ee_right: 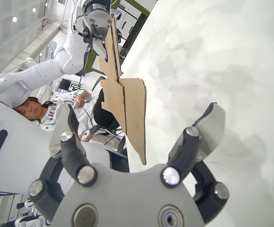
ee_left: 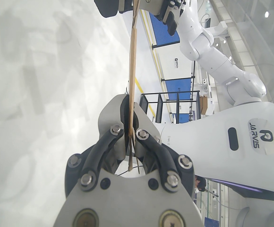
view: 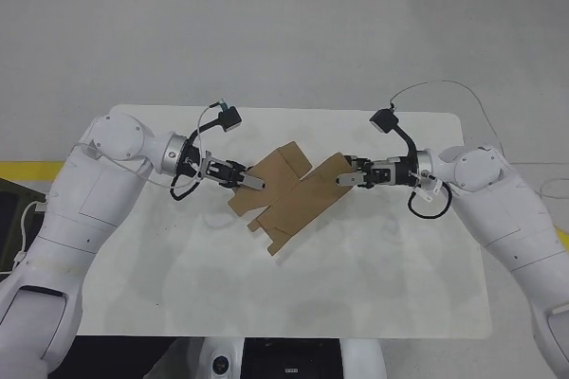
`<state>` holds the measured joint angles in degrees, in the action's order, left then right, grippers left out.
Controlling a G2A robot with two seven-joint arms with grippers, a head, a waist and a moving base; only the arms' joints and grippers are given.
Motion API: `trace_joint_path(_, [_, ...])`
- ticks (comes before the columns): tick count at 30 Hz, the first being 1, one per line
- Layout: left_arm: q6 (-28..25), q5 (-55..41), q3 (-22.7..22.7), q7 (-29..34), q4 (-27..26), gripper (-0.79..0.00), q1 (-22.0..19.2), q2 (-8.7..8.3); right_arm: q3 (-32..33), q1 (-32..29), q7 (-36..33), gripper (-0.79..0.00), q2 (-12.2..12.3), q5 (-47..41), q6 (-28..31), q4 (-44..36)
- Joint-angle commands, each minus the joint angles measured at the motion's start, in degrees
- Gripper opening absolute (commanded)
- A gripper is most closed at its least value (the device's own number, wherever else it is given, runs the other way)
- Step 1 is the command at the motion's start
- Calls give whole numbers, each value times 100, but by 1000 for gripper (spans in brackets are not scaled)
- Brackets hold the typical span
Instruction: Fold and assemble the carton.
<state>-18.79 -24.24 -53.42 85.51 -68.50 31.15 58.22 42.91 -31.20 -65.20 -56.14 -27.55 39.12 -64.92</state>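
A flat brown carton (view: pixel 289 194) is held above the middle of the white table (view: pixel 171 284), between the two arms. My left gripper (view: pixel 254 180) is shut on the carton's left edge. In the left wrist view the carton (ee_left: pixel 132 67) shows edge-on, pinched between the pads of this gripper (ee_left: pixel 130 116). My right gripper (view: pixel 344 177) is at the carton's right end. In the right wrist view it (ee_right: pixel 139 121) stands wide open, with a pointed corner of the carton (ee_right: pixel 132 100) between its fingers, touching neither. The left gripper (ee_right: pixel 104 45) holds the far end.
The table's front half and both far corners are bare white surface. Cables (view: pixel 427 90) loop from both wrists above the table's back edge. A yellow floor line (view: pixel 19 171) runs past the table's left side.
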Motion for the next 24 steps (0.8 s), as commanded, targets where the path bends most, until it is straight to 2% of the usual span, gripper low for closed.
trace_joint_path(1, [-12, -1, 0, -13, 15, -785, -4, -1, 5, -3, -10, 0, -1, -11, -10, -1])
trace_joint_path(12, [-6, 4, 1, -54, 0, -785, 14, 0, 5, -3, -10, 0, -1, -11, -10, -1])
trace_joint_path(16, [94, 108, -52, -240, -208, -785, 141, -28, 45, -145, 142, 0, 5, 82, -175, -96])
trace_joint_path(24, [170, 113, -128, -132, -416, -785, 231, -66, 108, -216, -312, 0, -22, -526, -315, -84])
